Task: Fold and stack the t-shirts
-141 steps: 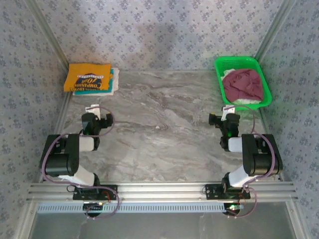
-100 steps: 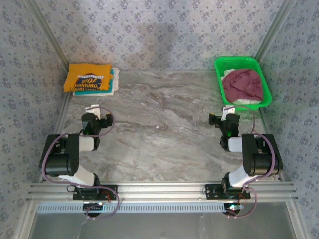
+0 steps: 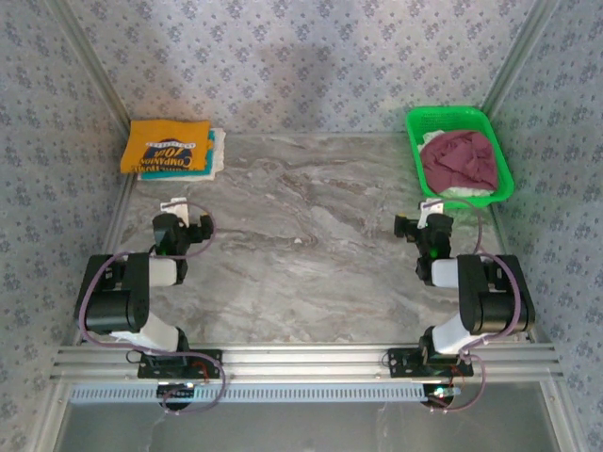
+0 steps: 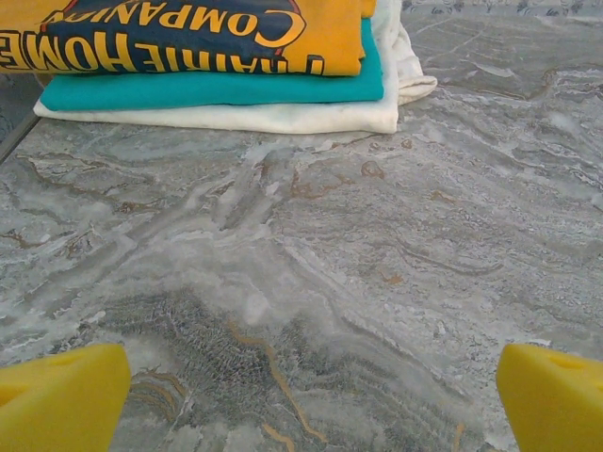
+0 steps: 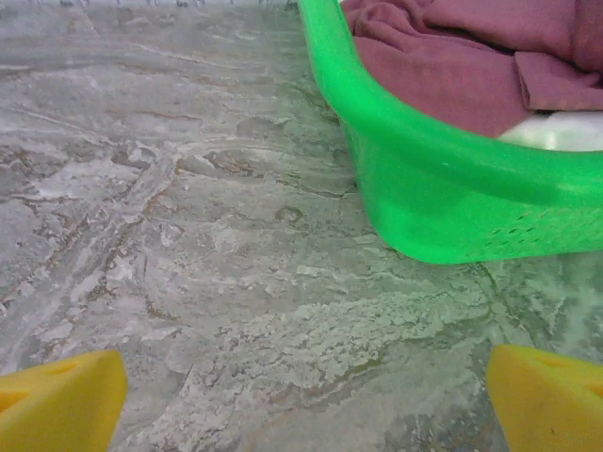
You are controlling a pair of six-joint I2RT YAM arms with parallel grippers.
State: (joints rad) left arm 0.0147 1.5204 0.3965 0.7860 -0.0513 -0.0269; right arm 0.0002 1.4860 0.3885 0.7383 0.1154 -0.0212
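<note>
– Top external view first: how many shirts do you count?
– Three, folded in a stack at the far left corner of the table (image 3: 311, 254). The yellow-orange t-shirt (image 3: 168, 146) is on top, the teal t-shirt (image 4: 207, 89) under it, and the white t-shirt (image 4: 283, 118) at the bottom. One maroon t-shirt (image 3: 459, 160) lies crumpled in the single green basket (image 5: 424, 188) at the far right.
– Anything else in the basket?
– Some white cloth (image 5: 561, 132) shows beneath the maroon. Whether it is one shirt or more I cannot tell.
– And the two pincers?
– The left gripper (image 4: 303, 400) is spread wide and holds nothing. It sits low over bare table, facing the stack but well apart from it. The right gripper (image 5: 301, 400) is likewise spread wide and empty, near the basket's near corner without touching it.
– Any change from half a second ago?
– None that I can see: arms, stack and basket sit exactly as before.
</note>
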